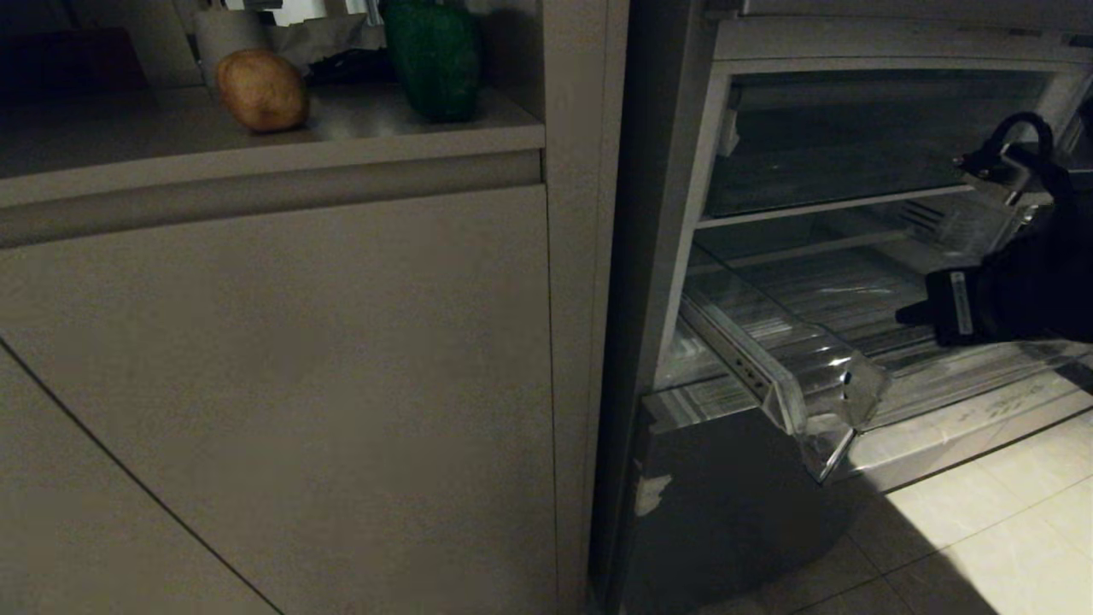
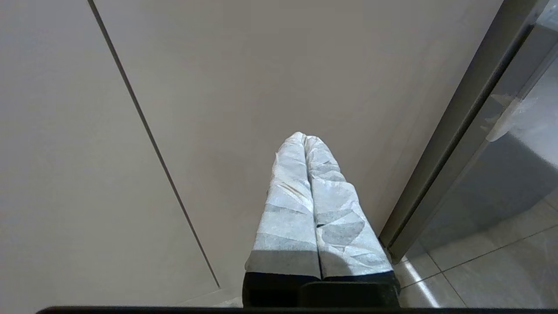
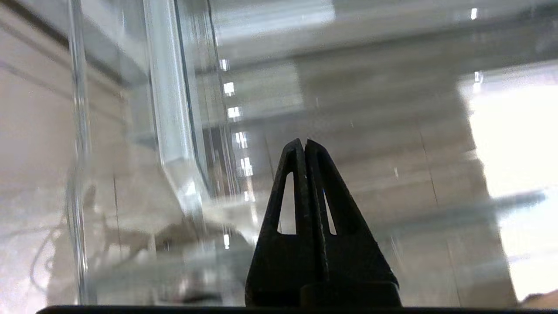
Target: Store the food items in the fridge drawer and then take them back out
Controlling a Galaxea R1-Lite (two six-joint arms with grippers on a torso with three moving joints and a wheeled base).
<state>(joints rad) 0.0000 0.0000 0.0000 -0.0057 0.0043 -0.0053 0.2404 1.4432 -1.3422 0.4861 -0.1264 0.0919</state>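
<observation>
**Potato on the counter, drawer pulled out, right gripper over it**

Potato (image 1: 261,89) lies on the counter (image 1: 359,120), at the upper left of the head view, just beside a pale cylinder (image 1: 224,34) that is cut off by the picture edge. Near it stands a dark green object (image 1: 434,58); its top is also cut off and I cannot tell what it is. The long axis of the potato runs about along the counter edge, with the narrower end toward the green object.

The fridge drawer (image 1: 790,359) is pulled out from the open fridge. Its clear corner points toward the floor tiles (image 1: 982,530), and its long side runs back into the fridge. The right end of the drawer is outside the picture. Its ribbed bottom shows nothing lying on it in the visible part.

The right gripper (image 1: 909,314) is over the drawer, well apart from the potato, and its black fingers (image 3: 293,174) are pressed together with nothing between them. The arm behind it is mostly outside the picture.

The left gripper (image 2: 304,138) hangs in front of the cabinet door (image 2: 218,109), near the fridge edge. Its wrapped fingers (image 2: 290,205) are clenched on nothing.
</observation>
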